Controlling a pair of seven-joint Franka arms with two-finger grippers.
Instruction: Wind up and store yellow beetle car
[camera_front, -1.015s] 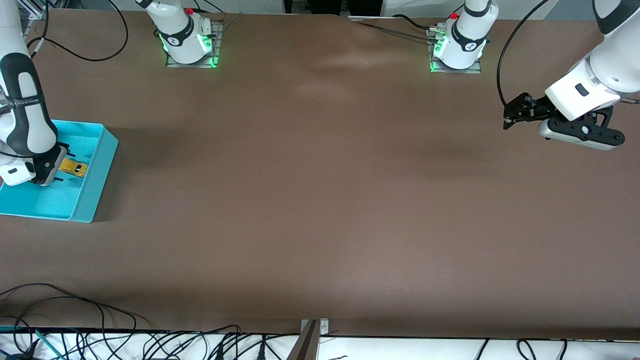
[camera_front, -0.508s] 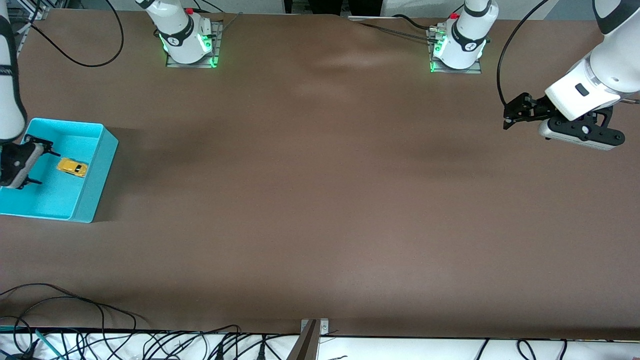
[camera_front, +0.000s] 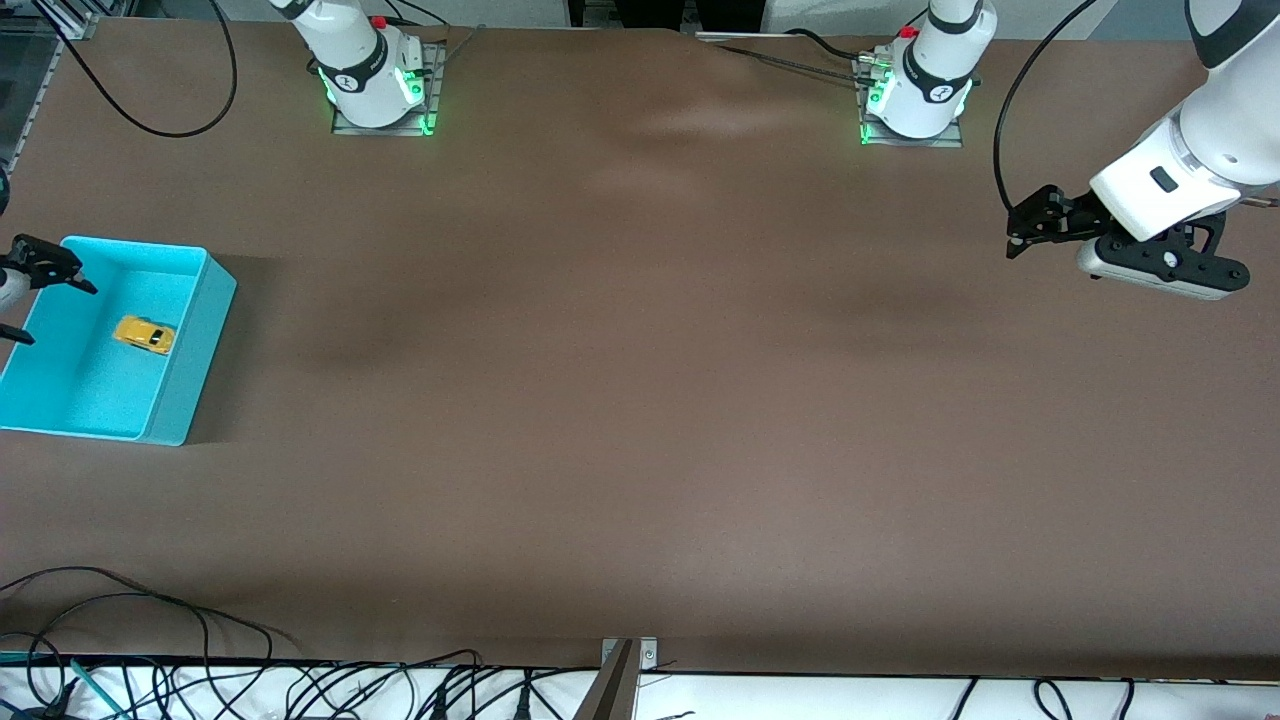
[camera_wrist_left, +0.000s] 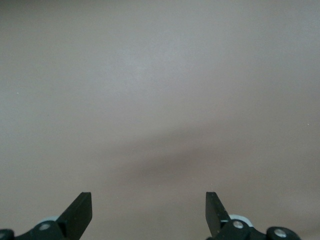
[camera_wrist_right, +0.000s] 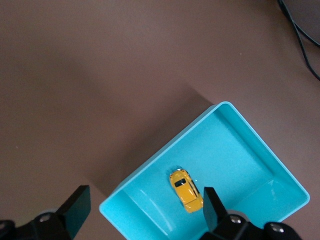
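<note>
Right hand (camera_front: 22, 290) raised, fingers apart; left hand (camera_front: 1015, 232) waits, fingers apart.

Almost the whole frame is bare brown counter (camera_wrist_left: 160, 75), flat and even in tone, a little paler toward the upper middle. A soft, darker band, probably a shadow, runs slantwise across the lower half, rising from the lower left toward the right edge. Along the bottom edge sits the left tool (camera_wrist_left: 149, 212): two black fingertips (camera_wrist_left: 79, 210) poke up, one at lower left and one at lower right, set wide apart with only counter showing between them. Bits of the black finger mounts with small pale fittings fill the bottom corners.
</note>
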